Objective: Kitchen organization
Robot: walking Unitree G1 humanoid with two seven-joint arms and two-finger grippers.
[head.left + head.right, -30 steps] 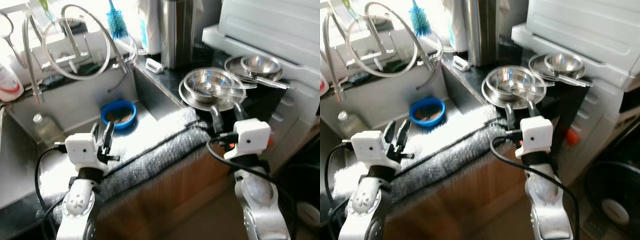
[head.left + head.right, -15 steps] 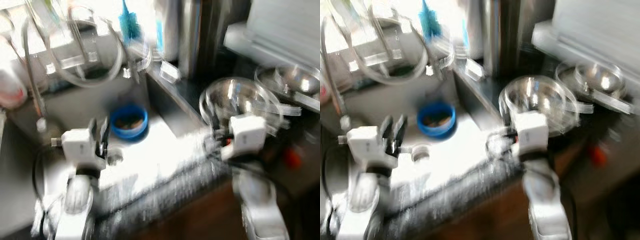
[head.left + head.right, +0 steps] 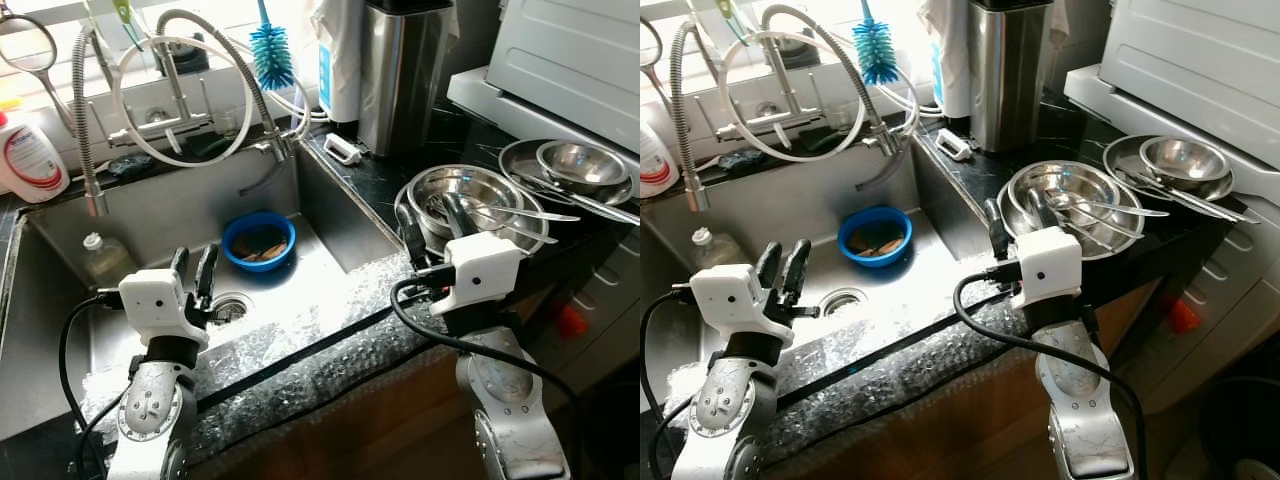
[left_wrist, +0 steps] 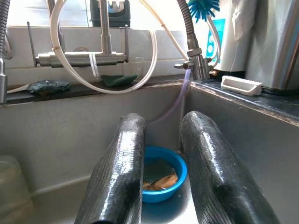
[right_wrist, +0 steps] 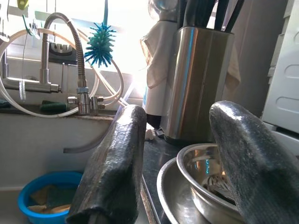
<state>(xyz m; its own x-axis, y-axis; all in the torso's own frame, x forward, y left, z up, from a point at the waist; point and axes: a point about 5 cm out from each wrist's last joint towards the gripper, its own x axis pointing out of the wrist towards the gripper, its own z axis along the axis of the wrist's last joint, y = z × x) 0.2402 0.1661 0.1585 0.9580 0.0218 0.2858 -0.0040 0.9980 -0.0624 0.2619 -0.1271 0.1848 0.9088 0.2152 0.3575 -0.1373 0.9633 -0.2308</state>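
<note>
A round blue plastic bowl holding scraps sits in the steel sink, with the left gripper at its 7 o'clock and the right gripper at its 3 o'clock before stacked round steel bowls, both parted and empty.

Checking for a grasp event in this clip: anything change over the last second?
No grasp. The whole view shifted with blur in between, so the head camera moved. Left gripper hovers over the sink, right gripper by the steel bowls, jaws open and empty as before. Blue bowl unmoved.
</note>
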